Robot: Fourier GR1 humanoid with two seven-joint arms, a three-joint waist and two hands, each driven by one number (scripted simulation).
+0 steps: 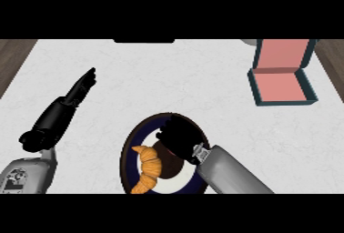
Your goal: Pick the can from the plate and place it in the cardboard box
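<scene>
Your right robot hand (178, 135) sits over the plate, fingers curled downward; whether they have closed on anything you cannot tell, since the hand hides whatever is beneath it. You cannot see the can, so its place is unknown. Your left robot hand (82, 87) rests at about nine o'clock with fingers straight, holding nothing. Across the white counter (168, 77), the box (282, 73) lies open at two o'clock, teal outside, pink inside, well apart from the plate. Your dark-rimmed plate (131, 141) lies at six o'clock. On its left side rests a croissant (149, 169).
</scene>
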